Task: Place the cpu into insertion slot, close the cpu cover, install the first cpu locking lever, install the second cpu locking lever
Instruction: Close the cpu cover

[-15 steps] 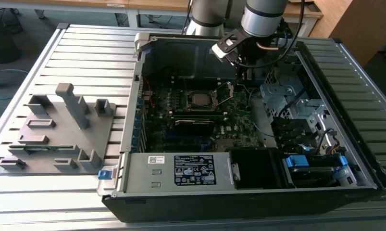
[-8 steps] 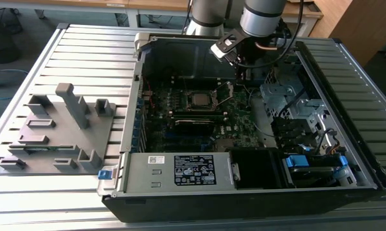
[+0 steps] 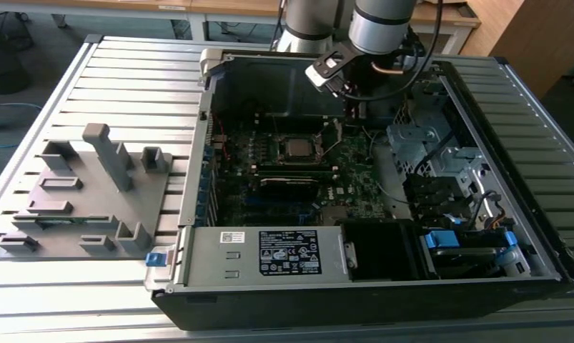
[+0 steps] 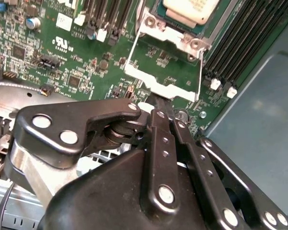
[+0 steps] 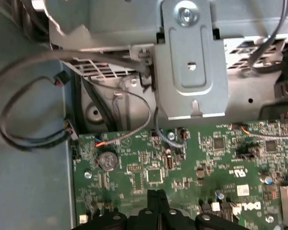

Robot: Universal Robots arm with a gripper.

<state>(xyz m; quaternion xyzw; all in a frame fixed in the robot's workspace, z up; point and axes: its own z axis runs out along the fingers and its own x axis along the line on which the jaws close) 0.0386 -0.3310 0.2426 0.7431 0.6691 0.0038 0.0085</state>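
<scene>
Pressed-together claw (image 4: 159,103) tips meet the free edge of the swung-open cover (image 4: 140,73), chip (image 4: 189,9) seated beyond its hinge; a slip off that thin lip could gouge the green board (image 4: 62,52).

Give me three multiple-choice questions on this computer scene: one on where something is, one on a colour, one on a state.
1. Where is the cpu? A in the insertion slot; B on the grey tray; C between the jaws.
2. What colour is the motherboard? A blue; B green; C red.
3. How is the cpu cover? A shut over the cpu; B swung open; C lying on the table.
Answers: 1 A, its silver face sits in the slot. 2 B, the board is green in both wrist views. 3 B, bare board shows through its cut-out.
</scene>
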